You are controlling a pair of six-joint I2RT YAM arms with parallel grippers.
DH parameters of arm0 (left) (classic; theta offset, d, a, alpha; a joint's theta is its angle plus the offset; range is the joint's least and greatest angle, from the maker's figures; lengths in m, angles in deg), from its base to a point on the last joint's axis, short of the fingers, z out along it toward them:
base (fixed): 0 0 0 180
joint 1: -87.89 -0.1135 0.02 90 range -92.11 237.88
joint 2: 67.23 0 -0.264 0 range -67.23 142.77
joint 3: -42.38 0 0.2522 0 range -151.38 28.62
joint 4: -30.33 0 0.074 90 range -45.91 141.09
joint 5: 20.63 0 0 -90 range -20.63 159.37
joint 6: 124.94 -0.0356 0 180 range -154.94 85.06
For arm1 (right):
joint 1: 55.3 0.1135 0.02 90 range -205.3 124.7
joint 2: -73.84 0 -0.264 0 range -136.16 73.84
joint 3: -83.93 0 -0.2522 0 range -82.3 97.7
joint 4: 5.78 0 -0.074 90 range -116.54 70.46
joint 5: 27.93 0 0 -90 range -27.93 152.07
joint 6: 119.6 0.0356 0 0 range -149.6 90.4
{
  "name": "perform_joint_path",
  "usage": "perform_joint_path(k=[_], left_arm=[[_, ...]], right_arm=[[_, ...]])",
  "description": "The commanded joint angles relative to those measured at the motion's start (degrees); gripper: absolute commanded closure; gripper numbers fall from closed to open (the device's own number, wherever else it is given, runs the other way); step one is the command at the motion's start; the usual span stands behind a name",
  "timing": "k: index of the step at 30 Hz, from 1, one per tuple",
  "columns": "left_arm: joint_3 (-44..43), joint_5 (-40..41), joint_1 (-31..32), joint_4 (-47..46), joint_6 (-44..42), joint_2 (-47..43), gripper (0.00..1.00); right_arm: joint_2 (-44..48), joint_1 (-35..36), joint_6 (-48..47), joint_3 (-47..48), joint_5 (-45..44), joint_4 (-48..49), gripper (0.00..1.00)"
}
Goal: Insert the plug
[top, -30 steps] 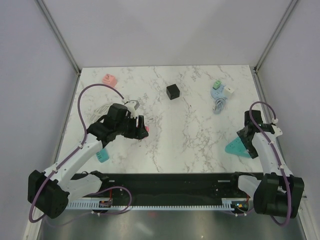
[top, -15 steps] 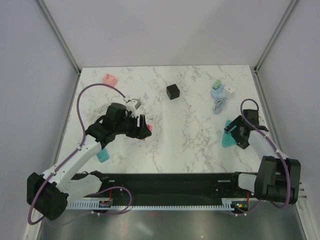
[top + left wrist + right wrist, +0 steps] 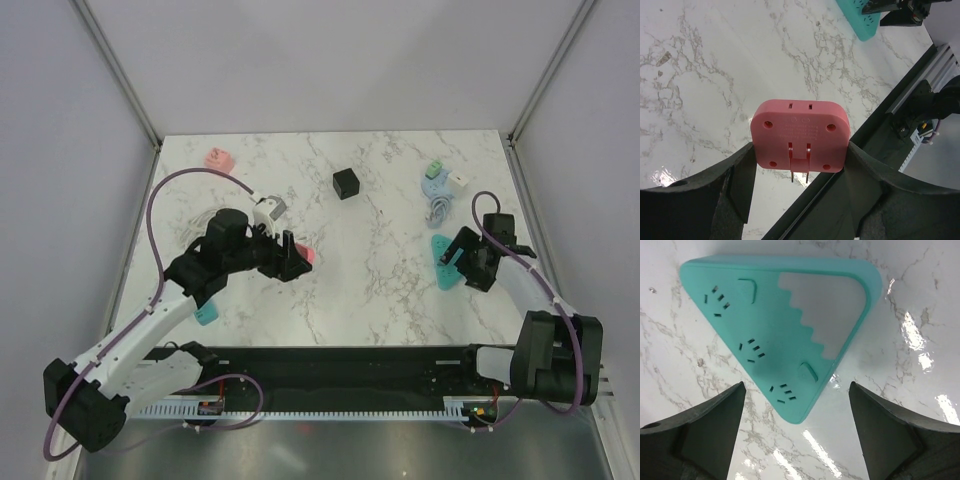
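Observation:
A pink plug [image 3: 800, 135] hangs above the marble table, its two metal prongs pointing down, with my left gripper [image 3: 799, 152] shut on its two sides. From above, the pink plug [image 3: 304, 257] and left gripper [image 3: 292, 260] are left of the table's centre. A teal triangular power strip [image 3: 775, 325] with several socket groups lies flat on the table. My right gripper [image 3: 796, 390] stands open over its near corner, touching nothing. In the top view the teal strip [image 3: 442, 265] lies at the right, just left of the right gripper [image 3: 470, 262].
A black cube [image 3: 346, 183] sits at the back centre. A pink block [image 3: 218, 158] is at the back left. A pale blue piece with green and white plugs [image 3: 440, 178] and a coiled cable [image 3: 438, 210] lie at the back right. A small teal block [image 3: 206, 314] is beside the left arm.
The right gripper has moved up and left, and the teal strip has shifted the same way toward the table's middle. The left gripper has drifted slightly right with the pink plug.

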Motion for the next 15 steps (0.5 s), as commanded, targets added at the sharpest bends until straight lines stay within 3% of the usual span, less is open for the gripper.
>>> perform_joint_path(k=[1,10,13,15], left_arm=[[-2.0,-2.1,2.1,-4.1,-2.0,-2.8,0.98],[-2.0,2.1,2.9,-3.2,1.1,-4.7,0.98],[-3.0,14.5,2.8,2.4,7.4,-4.6,0.98],[-3.8,22.4,2.2,4.8,10.6,-3.9,0.98]], right_arm=[[4.3,0.1,-2.1,5.2,0.4,-7.0,0.07],[11.9,0.6,-2.2,7.6,6.5,-10.5,0.06],[13.1,4.9,-0.5,8.4,6.8,-7.1,0.07],[10.9,13.5,2.0,8.8,4.5,-1.9,0.08]])
